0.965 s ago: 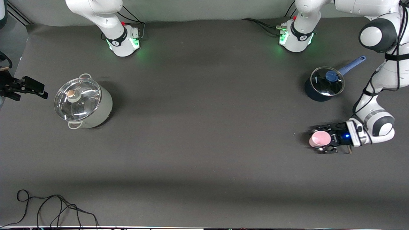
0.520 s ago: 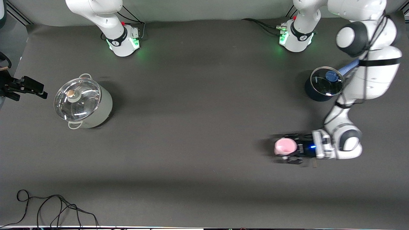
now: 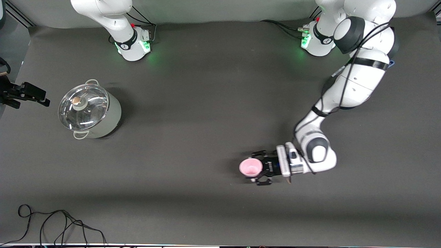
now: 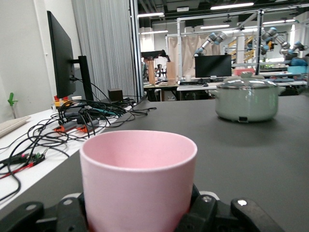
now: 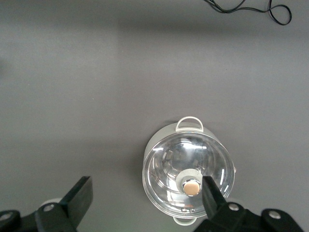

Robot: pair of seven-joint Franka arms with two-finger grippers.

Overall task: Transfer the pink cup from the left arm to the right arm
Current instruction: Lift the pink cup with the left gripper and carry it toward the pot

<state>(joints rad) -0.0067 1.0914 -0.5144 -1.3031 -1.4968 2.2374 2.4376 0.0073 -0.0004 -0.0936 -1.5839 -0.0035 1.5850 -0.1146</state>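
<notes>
Left arm holds a pink cup above the grey table while the right arm waits.

Front view: the left gripper (image 3: 259,168) clasps the upright pink cup (image 3: 250,167) over the table's middle; the right gripper (image 3: 31,94) waits beside the lidded grey pot (image 3: 89,110).
Left wrist view: fingers (image 4: 72,212) grip the cup's (image 4: 137,179) base.
Right wrist view: fingers (image 5: 79,195) are spread wide above the pot (image 5: 189,174).

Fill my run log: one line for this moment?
left gripper: shut on pink cup, over table middle | right gripper: open, above pale lidded pot | handover: not yet
</notes>
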